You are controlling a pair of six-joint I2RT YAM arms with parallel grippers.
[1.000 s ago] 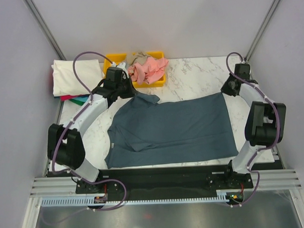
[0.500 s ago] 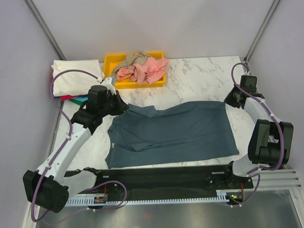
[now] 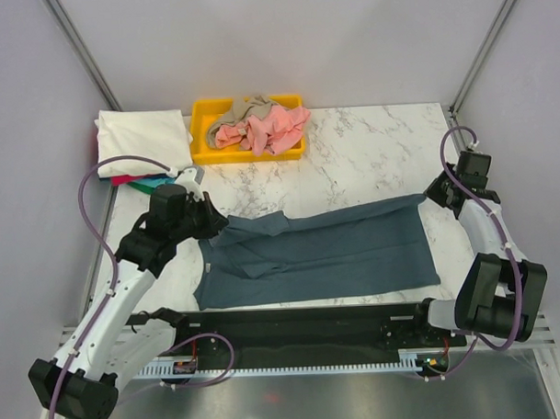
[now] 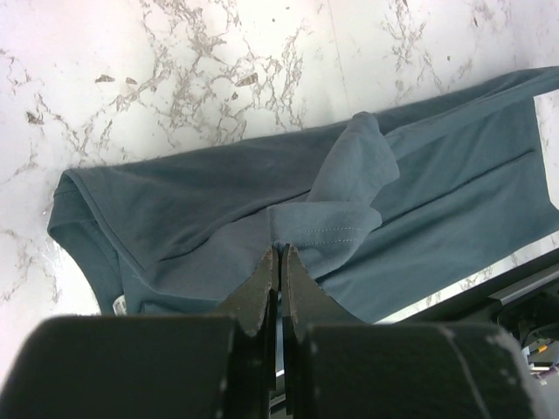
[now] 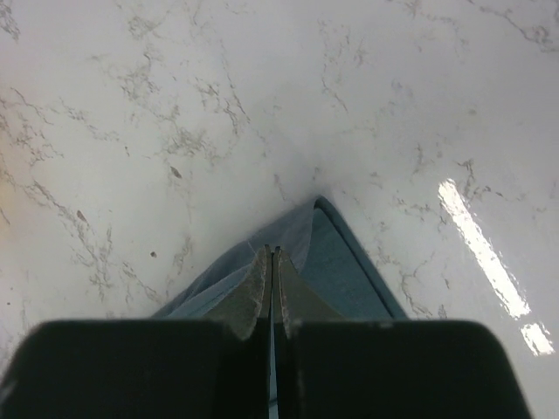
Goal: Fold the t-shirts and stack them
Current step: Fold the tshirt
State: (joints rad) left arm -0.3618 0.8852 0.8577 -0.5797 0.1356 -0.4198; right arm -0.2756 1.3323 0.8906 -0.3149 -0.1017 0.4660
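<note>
Top external view is too coarse to read either pair of fingertips, so the wrist views settle it. On the left wrist camera, the left gripper has its fingers pressed together on a doubled fold of the large dark slate-blue cotton t-shirt, and the pinch itself is hidden behind the tips. On the right wrist camera, the right gripper is likewise clamped on the shirt's far right corner, with the rest of the cloth cut off by the gripper body. The shirt lies on the white marble table close to the arm bases, its far edge stretched between the two grippers. It forms a long, creased band with a sleeve folded over at the left end. At the far edge, a yellow plastic bin holds a crumpled salmon-pink t-shirt and a tan t-shirt. A folded cream-white t-shirt sits at far left, covering all but slivers of a teal t-shirt and a red t-shirt
</note>
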